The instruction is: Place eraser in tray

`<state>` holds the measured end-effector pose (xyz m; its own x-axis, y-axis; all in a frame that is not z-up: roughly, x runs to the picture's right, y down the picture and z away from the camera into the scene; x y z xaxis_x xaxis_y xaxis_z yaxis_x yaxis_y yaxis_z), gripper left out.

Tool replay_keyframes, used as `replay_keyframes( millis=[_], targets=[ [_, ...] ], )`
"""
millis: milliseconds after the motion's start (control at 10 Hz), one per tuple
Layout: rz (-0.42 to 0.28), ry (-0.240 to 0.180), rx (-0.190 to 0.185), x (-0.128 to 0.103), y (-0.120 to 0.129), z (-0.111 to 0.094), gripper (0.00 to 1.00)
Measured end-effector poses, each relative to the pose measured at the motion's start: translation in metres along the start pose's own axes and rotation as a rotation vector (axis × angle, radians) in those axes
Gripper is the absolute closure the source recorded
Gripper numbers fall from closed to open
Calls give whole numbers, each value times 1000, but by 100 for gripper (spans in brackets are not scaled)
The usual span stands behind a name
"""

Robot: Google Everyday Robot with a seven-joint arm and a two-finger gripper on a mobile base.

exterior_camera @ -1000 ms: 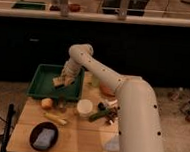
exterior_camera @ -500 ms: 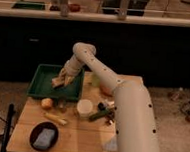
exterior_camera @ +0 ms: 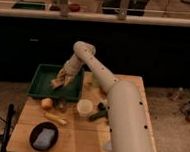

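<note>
Placement step, late stage (judged).

- Arm [exterior_camera: 121,115]: the white arm fills the right of the camera view. It rises from the lower right to a bend above the table, then angles down and left.
- Table [exterior_camera: 78,140]: pale wood, carrying everything below.
- Tray [exterior_camera: 41,85]: dark green, shallow, raised rim, at the table's back-left corner. The left part of its floor is bare.
- Gripper [exterior_camera: 59,80]: inside the tray's outline, right of centre; height over the floor and contact with it cannot be told. Whether it is wide, narrow or clamped on anything cannot be told either.
- Eraser [exterior_camera: 55,83]: a tan patch at the gripper's tip, over the tray floor, is taken to be it. Its edges do not separate from the gripper, so held or already lying in the tray is not decided.

Other items, all outside the tray:
- round black plate [exterior_camera: 32,141] near the front-left corner, with a blue sponge [exterior_camera: 44,138] on it
- white cup [exterior_camera: 84,107] just in front of the tray's right corner
- long yellow piece [exterior_camera: 55,119] between plate and tray
- small orange ball-like thing [exterior_camera: 46,103] by the tray's front rim

Judgement: carrying is done, since the tip is already above the tray. The next move calls for letting go low over the floor, if the block is in hand. Then a straight lift clear of the rim, without dragging the block back out or nudging the tray toward the cup.

Writing: no brand, label or lettering can be read on any item.
</note>
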<state>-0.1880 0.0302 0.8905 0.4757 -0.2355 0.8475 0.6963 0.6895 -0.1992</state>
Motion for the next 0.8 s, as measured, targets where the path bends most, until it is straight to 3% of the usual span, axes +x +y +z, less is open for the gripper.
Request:
replay_keyframes(
  millis=[400,800],
  targets=[
    [-87,4,-67,-3,-5,10,100],
    [-93,2,-88,6,-2,10,100]
  ],
)
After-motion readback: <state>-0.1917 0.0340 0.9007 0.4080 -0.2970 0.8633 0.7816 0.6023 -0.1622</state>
